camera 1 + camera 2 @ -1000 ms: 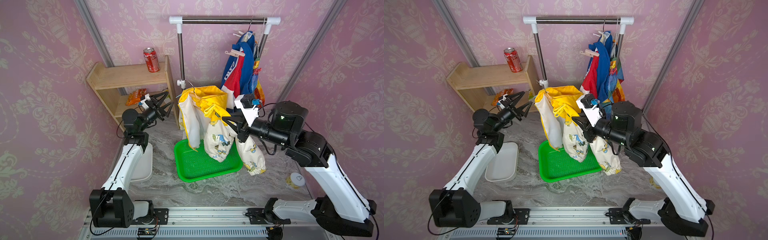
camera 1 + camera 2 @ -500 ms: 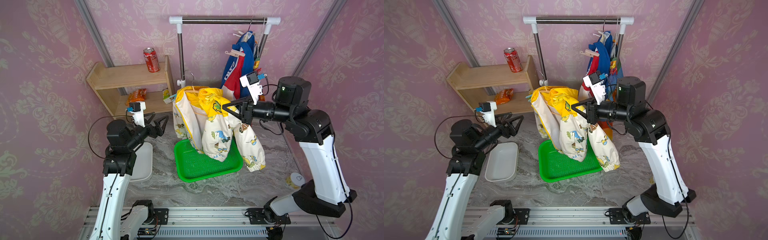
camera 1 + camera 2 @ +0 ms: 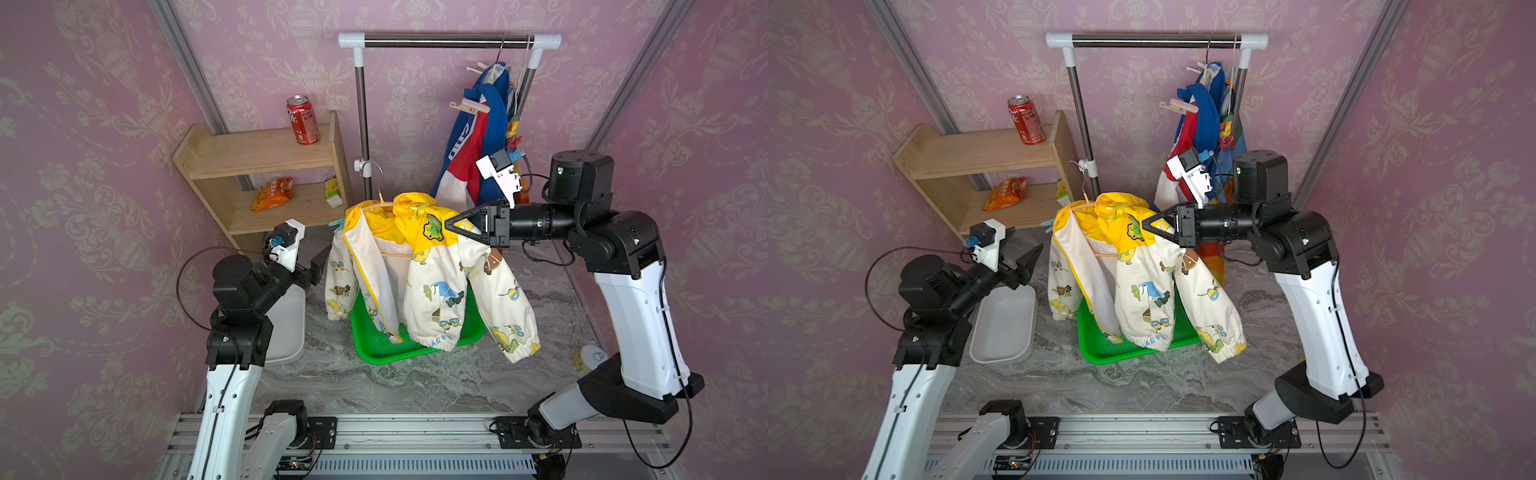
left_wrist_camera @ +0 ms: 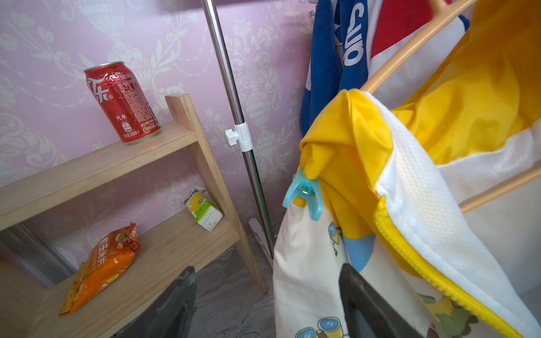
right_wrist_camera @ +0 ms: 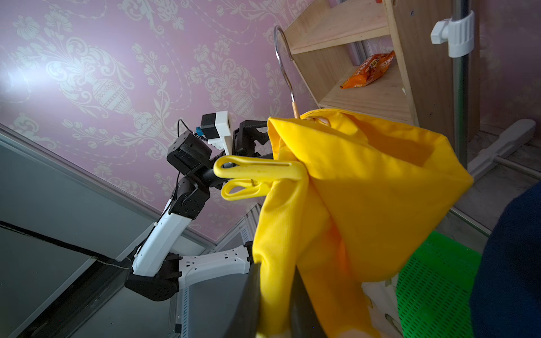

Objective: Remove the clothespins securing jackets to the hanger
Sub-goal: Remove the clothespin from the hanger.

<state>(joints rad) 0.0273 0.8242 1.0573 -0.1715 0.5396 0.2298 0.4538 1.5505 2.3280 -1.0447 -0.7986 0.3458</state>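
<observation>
The right gripper [image 3: 453,226] reaches in from three o'clock in both top views. It is clamped on a fold of the yellow dinosaur jacket [image 3: 432,291] and holds it, with its wooden hanger [image 3: 376,204], in the air over the green tray [image 3: 374,349].

The left gripper [image 4: 263,307] has its fingers spread and empty. In a top view it sits at about seven o'clock from the light blue clothespin [image 4: 306,196], which pins the jacket's nine-o'clock shoulder to the hanger end. A yellow clothespin [image 5: 257,172] bites the opposite shoulder, near the right fingers.

The main risk is that the support is a pinch of thin cloth, not the hanger. A tug on the blue clip could drag fabric through the pads, or swing the whole bundle so that the left fingers close on the sleeve instead.

Pulling the clip without squeezing its tails would load that pinch further. A clip freed abruptly may spring away and miss the white bin [image 3: 1005,328]. With that shoulder unpinned, the jacket could slide and the hanger tip out.

The pale pink clothespin [image 3: 469,108] on the blue-red-white jacket [image 3: 469,158] remains to be removed.
</observation>
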